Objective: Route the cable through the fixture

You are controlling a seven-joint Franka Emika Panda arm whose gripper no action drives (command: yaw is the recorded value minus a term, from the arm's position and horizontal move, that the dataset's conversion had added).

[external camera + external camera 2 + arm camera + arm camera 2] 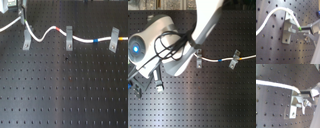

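Note:
The white cable (47,32) runs across the far part of the board in the first exterior view. Its red band (61,31) sits just left of the middle clip and its blue band (91,40) lies between the middle and right clips. The cable rests in the middle fixture (69,37) and the right fixture (114,40). At the left fixture (26,40) it passes by the top. In the first wrist view my gripper (302,29) is shut on the cable (271,16), which lies across the top of that clip (287,28). The second wrist view shows the same (276,84).
The black perforated board (65,90) fills the first exterior view. In the second exterior view the white arm (203,25) and its black hoses (168,47) cover the left clip. The other two clips (198,57) (233,60) show there.

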